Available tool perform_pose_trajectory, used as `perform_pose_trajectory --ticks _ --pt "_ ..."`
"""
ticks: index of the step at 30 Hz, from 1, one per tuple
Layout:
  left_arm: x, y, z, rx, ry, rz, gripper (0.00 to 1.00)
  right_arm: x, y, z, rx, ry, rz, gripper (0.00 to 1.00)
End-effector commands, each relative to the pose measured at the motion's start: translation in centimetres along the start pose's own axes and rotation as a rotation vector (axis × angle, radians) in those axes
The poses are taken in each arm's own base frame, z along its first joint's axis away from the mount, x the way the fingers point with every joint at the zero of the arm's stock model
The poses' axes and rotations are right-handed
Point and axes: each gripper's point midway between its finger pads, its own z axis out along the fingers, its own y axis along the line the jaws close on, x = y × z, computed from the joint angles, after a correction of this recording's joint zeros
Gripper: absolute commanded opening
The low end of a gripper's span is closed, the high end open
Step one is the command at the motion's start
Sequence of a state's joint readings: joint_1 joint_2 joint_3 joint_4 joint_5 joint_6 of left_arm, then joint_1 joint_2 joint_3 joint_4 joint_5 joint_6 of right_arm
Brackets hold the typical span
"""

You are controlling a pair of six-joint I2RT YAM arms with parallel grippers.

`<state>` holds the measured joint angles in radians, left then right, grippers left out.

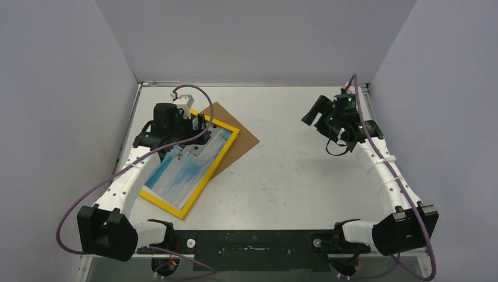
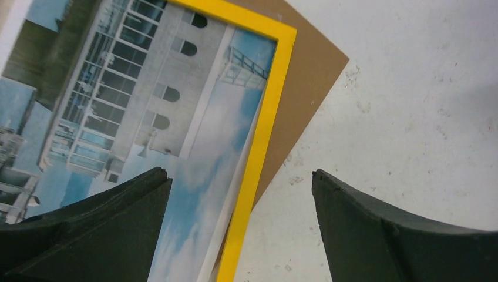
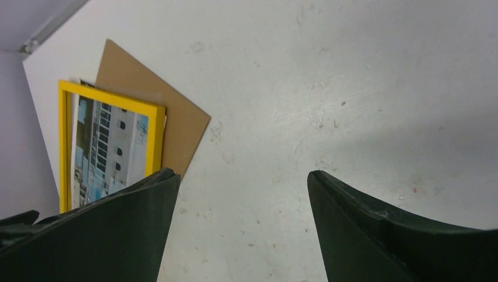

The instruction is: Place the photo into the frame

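Note:
The yellow frame (image 1: 225, 154) lies flat at the left of the table, front up. The photo (image 1: 187, 167), a pale building under blue sky, lies inside its opening, slightly askew. In the left wrist view the photo (image 2: 147, 106) shows a white edge beside the frame's rail (image 2: 265, 117). My left gripper (image 1: 198, 126) hovers over the frame's far end, open and empty (image 2: 241, 182), its jaws straddling the right rail. My right gripper (image 1: 312, 114) is raised at the far right, open and empty (image 3: 244, 176). It sees the frame (image 3: 155, 132) and the photo (image 3: 108, 147) from afar.
A plain brown backing board (image 1: 242, 141) lies under the frame's far right corner and sticks out to the right; it also shows in the left wrist view (image 2: 305, 76) and the right wrist view (image 3: 176, 111). Grey walls enclose the white table (image 1: 305, 176) on three sides.

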<state>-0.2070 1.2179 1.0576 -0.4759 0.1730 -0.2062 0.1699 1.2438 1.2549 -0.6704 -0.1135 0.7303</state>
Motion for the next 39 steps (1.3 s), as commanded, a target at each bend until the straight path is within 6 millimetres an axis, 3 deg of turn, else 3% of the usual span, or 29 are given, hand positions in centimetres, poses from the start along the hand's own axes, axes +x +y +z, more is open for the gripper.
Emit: perform_pose_trajectory --ticks 1,6,8,20,23,30,39 --pt "3.7 -1.7 1.2 0.039 0.15 0.001 0.89 3.8 1.1 1.8 -0.01 0.092 -0.004 0.82" --pt "10.3 -2.4 3.2 0.009 0.373 0.067 0.87 7.6 1.1 4.0 -0.004 0.191 0.03 0.82" --pt "11.9 -1.8 3.9 -0.023 0.443 0.08 0.84 8.4 1.2 4.5 -0.015 0.204 0.041 0.81" --pt "17.3 -1.4 7.7 -0.014 0.603 0.03 0.78 10.6 0.4 5.5 0.008 0.249 0.016 0.8" --pt "18.0 -1.4 8.1 -0.023 0.64 0.035 0.76 10.6 0.5 5.8 0.009 0.255 0.012 0.8" --pt "17.2 -0.2 8.3 -0.103 0.626 0.082 0.75 10.8 1.0 5.9 -0.006 0.251 -0.007 0.79" --pt "17.8 0.6 8.2 -0.192 0.678 0.161 0.42 12.0 0.3 6.4 0.006 0.269 0.003 0.78"
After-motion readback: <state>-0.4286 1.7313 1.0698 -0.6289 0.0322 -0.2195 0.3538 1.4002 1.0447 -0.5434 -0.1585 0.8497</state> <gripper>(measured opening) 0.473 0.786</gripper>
